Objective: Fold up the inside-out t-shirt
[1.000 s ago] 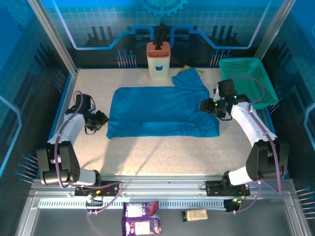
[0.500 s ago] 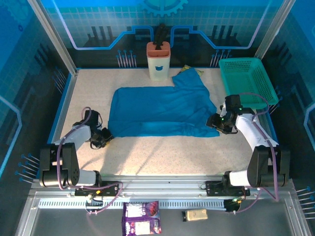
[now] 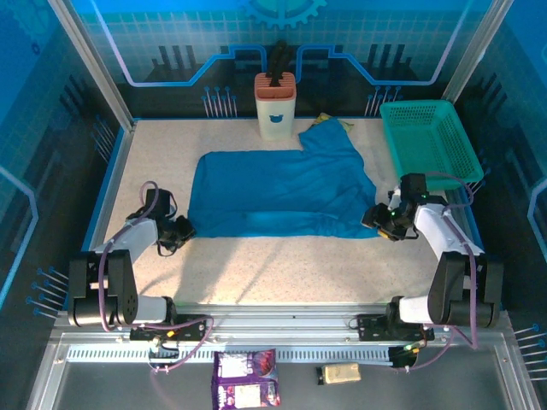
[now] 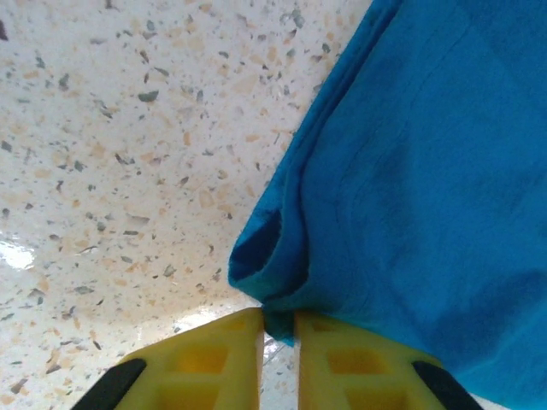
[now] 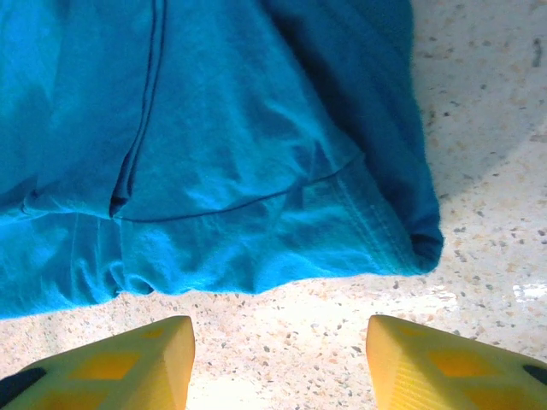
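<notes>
At the 8 o'clock corner of the cloth, my left pincer sat low on the tabletop. In its wrist view the left pincer's yellow fingers were drawn almost together, with the very tip of the shirt's corner nipped in the narrow slot between them. I took that for a thin grip, nothing more.

The inside-out t-shirt lay flat across the middle of the tabletop as a rough rectangle. One loose flap ran up toward 1 o'clock and spoiled the outline, and the near edge was rumpled, not straight.

At the 4 o'clock corner my right pincer was down beside the cloth. Its wrist view showed the right pincer standing wide open over bare tabletop, just short of the stitched hem, with nothing in its hold. The teal basket stood apart at 2 o'clock.

I judged the job to be early. The shirt was spread out and one near corner was taken. The other corner had to be caught, the near edge carried toward 12 o'clock, and the flap tucked in.
</notes>
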`<act>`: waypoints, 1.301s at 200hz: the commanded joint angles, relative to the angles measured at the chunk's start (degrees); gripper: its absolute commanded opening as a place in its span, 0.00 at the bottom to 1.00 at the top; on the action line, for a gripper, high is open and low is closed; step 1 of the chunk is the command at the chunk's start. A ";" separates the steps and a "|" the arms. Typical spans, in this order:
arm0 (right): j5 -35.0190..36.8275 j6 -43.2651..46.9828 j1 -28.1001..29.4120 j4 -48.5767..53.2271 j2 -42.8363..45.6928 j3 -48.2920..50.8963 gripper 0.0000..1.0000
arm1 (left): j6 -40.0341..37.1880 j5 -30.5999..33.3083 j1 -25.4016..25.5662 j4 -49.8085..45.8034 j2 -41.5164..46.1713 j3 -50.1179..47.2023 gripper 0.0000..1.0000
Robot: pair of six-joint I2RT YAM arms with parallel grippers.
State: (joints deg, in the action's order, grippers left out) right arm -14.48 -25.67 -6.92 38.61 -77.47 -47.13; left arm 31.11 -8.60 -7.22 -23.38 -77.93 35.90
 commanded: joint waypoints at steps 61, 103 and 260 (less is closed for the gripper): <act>-7.27 -1.79 -2.83 -5.38 -2.05 3.73 0.55 | -0.53 -0.02 0.28 0.22 2.30 0.03 0.04; -15.85 -5.48 -3.83 -14.71 -7.21 6.03 0.57 | -0.70 1.13 0.29 -1.00 4.12 0.97 0.02; -9.55 -11.63 -9.66 -9.75 -3.62 8.86 0.57 | -1.36 1.49 -2.03 -11.06 3.50 5.39 0.16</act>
State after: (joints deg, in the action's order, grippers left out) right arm -28.53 -39.05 -18.81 20.84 -86.21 -38.81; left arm 28.56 -4.84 -8.69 -31.59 -75.92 43.07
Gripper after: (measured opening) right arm 0.565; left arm 0.091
